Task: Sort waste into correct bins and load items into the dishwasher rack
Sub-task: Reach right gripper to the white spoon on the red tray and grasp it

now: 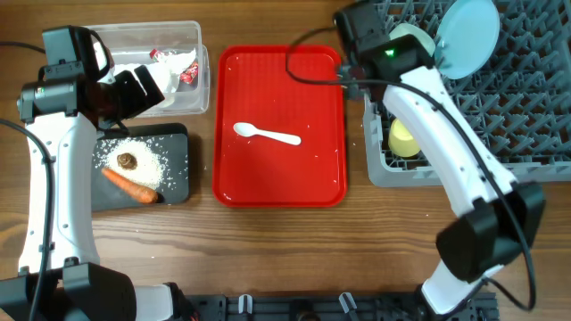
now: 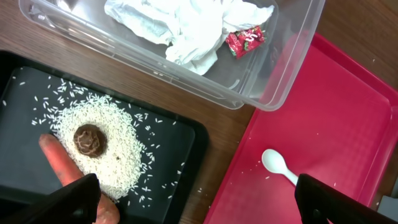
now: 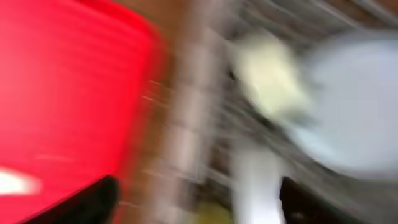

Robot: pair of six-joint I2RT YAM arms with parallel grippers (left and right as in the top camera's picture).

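Left gripper (image 2: 198, 186) spread, empty; right gripper (image 3: 199, 186) spread, view blurred. Waste (image 1: 129, 185) binned, dishes (image 1: 468, 36) racked; white spoon (image 1: 265, 135) on red tray (image 1: 312, 80) outstanding

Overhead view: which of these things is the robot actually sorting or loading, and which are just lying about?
Part of the job: spoon, napkin, wrapper, carrot, morsel, crumbs, tub, black tray, rack, plate, cup, bowl.

Just there: red tray, table.
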